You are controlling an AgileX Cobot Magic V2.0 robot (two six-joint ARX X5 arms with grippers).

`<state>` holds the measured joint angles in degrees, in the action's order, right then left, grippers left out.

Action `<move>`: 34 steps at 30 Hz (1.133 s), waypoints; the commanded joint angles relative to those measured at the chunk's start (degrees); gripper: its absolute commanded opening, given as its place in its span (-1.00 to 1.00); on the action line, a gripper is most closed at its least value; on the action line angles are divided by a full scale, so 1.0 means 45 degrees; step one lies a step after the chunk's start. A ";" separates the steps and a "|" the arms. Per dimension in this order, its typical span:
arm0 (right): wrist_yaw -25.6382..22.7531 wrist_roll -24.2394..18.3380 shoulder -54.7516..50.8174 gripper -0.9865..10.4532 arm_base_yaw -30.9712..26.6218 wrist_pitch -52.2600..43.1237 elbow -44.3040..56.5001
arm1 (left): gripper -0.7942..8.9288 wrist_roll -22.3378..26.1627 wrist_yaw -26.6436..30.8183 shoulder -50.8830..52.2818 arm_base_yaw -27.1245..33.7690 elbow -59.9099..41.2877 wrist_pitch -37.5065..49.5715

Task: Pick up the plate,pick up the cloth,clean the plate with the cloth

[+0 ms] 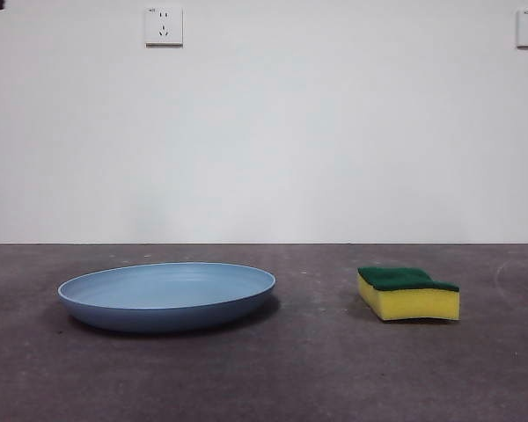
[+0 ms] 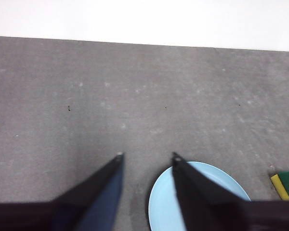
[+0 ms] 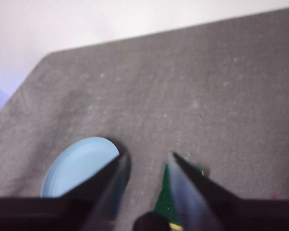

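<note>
Clearly nothing is grasped yet: the plate [image 1: 166, 294] lies lower left on the worktop [image 1: 299, 369], the cloth [image 1: 408, 294] well apart at lower right. Left gripper [image 2: 147, 155] and right gripper [image 3: 147, 155] hover high, fingers spread and empty. Next, the left should descend onto the plate's rim.

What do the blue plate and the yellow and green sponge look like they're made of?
The plate looks like moulded plastic: uniform light blue, matte with a soft sheen, thin smooth upturned rim; glazed ceramic can't be ruled out. The sponge looks like soft yellow foam with wavy sides, topped by a dark green, rougher-looking scouring layer. Both rest on the table, a dull grey, slightly speckled surface.
</note>
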<state>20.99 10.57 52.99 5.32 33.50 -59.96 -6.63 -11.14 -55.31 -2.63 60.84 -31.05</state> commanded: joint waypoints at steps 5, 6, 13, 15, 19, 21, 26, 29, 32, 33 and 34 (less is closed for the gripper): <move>0.0024 -0.0219 0.0748 0.11 0.0010 0.0457 -0.0170 | 0.02 0.0369 -0.1209 -0.1268 -0.0078 -0.0078 -0.1467; 0.0024 -0.0223 0.0753 0.11 0.0010 0.0500 -0.0170 | 0.02 0.0583 -0.1370 -0.1598 -0.0151 -0.0078 -0.1617; 0.0024 -0.0223 0.0748 0.11 0.0010 0.0699 -0.0170 | 0.00 0.0889 -0.1598 -0.4459 -0.0811 -0.0078 -0.1069; 0.0024 -0.0223 0.0748 0.11 0.0010 0.0889 -0.0170 | 0.00 0.0986 -0.1588 -0.5435 -0.1059 -0.0073 -0.0792; 0.0024 -0.0223 0.0748 0.11 0.0015 0.1195 -0.0170 | 0.00 0.1093 -0.1302 -0.7242 -0.1433 0.0291 -0.0733; 0.0029 -0.0223 0.0748 0.11 0.0029 0.1341 -0.0170 | 0.00 0.1117 -0.0942 -0.8092 -0.1642 0.0680 -0.0782; 0.0024 -0.0223 0.0748 0.11 0.0034 0.1661 -0.0170 | 0.00 0.1112 0.0019 -0.9695 -0.2108 0.1690 -0.1039; 0.0024 -0.0233 0.0748 0.11 0.0034 0.1923 -0.0170 | 0.00 0.1161 0.0753 -1.0093 -0.2283 0.1889 -0.0971; 0.0024 -0.0233 0.0748 0.11 0.0034 0.2113 -0.0170 | 0.00 0.1161 0.0821 -1.0346 -0.2317 0.1899 -0.0879; 0.0024 -0.0228 0.0748 0.11 0.0034 0.2113 -0.0170 | 0.00 0.1161 0.0845 -1.0389 -0.2312 0.1899 -0.0821; 0.0024 -0.0228 0.0748 0.11 0.0034 0.2113 -0.0170 | -0.01 0.1161 0.0889 -1.0409 -0.2312 0.1899 -0.0738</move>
<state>21.04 9.82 56.38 5.34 43.24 -60.71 -2.07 -7.16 -101.58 -12.97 69.45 -34.83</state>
